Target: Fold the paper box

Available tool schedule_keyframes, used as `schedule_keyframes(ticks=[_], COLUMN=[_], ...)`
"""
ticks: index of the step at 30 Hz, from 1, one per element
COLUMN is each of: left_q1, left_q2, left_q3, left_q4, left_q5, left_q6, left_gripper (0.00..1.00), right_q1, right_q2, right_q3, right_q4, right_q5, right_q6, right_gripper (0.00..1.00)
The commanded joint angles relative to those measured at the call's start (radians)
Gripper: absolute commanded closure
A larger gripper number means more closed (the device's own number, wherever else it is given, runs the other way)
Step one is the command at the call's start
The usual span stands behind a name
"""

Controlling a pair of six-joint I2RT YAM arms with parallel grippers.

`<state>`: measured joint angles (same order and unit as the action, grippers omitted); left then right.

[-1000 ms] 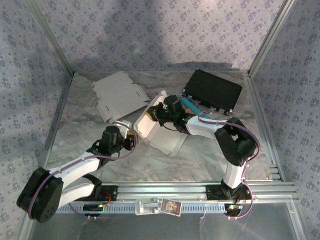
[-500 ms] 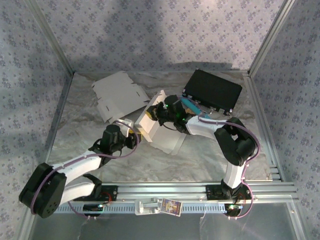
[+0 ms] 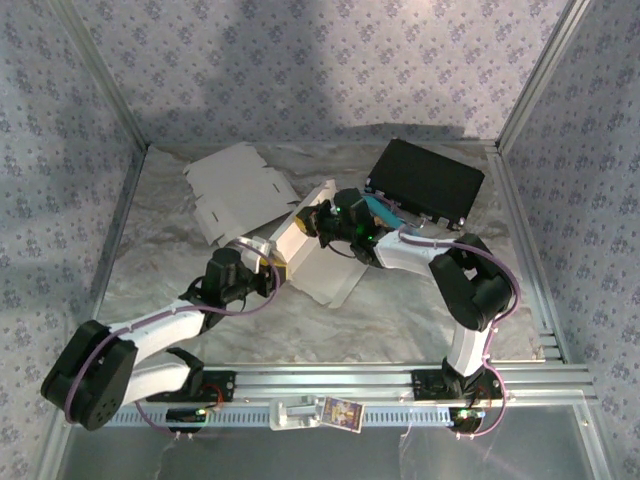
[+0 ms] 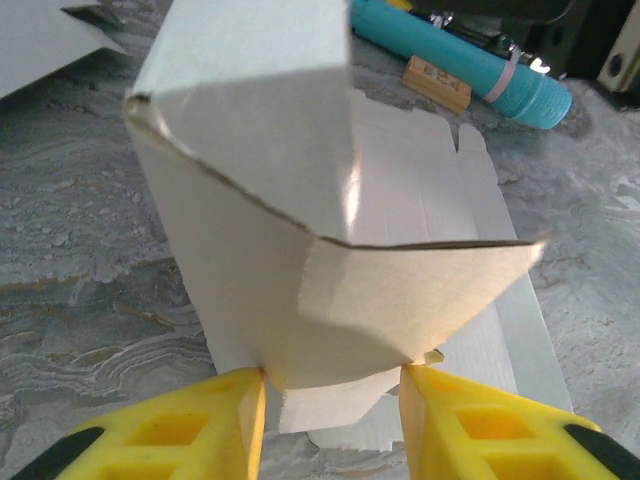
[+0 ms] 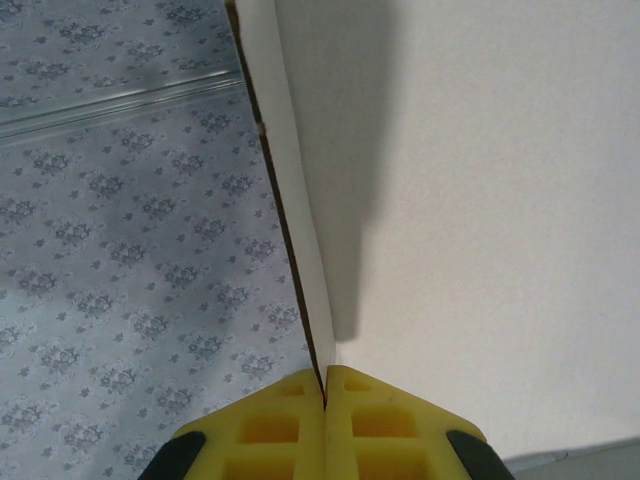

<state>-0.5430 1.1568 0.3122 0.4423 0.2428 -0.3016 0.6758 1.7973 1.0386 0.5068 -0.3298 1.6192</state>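
Observation:
The white paper box (image 3: 322,268) lies half folded in the middle of the table, one panel raised. My left gripper (image 3: 272,267) is at its near-left end. In the left wrist view a folded corner of the box (image 4: 300,230) sits between the yellow fingers (image 4: 235,425), touching both, and the left gripper (image 4: 333,385) is closing on it. My right gripper (image 3: 318,217) is at the top of the raised panel. In the right wrist view this gripper (image 5: 325,385) is shut on the thin edge of a box flap (image 5: 480,200).
A second flat cardboard blank (image 3: 235,190) lies at the back left, just behind the box. A black case (image 3: 425,180) sits at the back right with a teal cylinder (image 3: 380,210) in front of it. Metal frame posts and patterned walls enclose the table (image 3: 420,320).
My left gripper has moved forward and to the right, up against the box's near end. The box has shifted slightly left and its raised panel stands steeper. My right gripper keeps its grip.

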Motion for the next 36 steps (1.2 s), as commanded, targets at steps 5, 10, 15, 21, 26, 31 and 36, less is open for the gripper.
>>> schedule_keyframes(ticks=[5, 10, 15, 21, 26, 31, 36], left_q1=[0.006, 0.005, 0.002, -0.008, -0.011, -0.016, -0.039], left_q2=[0.08, 0.084, 0.091, 0.128, 0.138, 0.154, 0.174], left_q3=[0.074, 0.073, 0.076, 0.097, 0.112, 0.124, 0.14], left_q4=[0.044, 0.035, 0.034, 0.046, 0.057, 0.079, 0.095], left_q5=[-0.009, -0.042, -0.058, -0.079, -0.124, -0.123, -0.145], left_q6=[0.019, 0.027, 0.023, 0.017, 0.009, -0.012, -0.016], left_gripper=[0.64, 0.66, 0.65, 0.63, 0.63, 0.62, 0.58], right_q1=[0.01, 0.008, 0.008, 0.014, 0.015, 0.018, 0.02], right_q2=[0.011, 0.029, 0.044, 0.08, 0.093, 0.096, 0.1], right_q3=[-0.061, -0.16, -0.21, -0.23, -0.236, -0.238, -0.235], right_q4=[0.102, 0.289, 0.374, 0.43, 0.438, 0.436, 0.443], right_q5=[-0.006, 0.001, 0.008, 0.001, 0.0, 0.005, 0.014], right_q6=[0.028, 0.036, 0.037, 0.043, 0.054, 0.065, 0.08], right_gripper=[1.0, 1.0, 1.0, 1.0, 1.0, 1.0, 1.0])
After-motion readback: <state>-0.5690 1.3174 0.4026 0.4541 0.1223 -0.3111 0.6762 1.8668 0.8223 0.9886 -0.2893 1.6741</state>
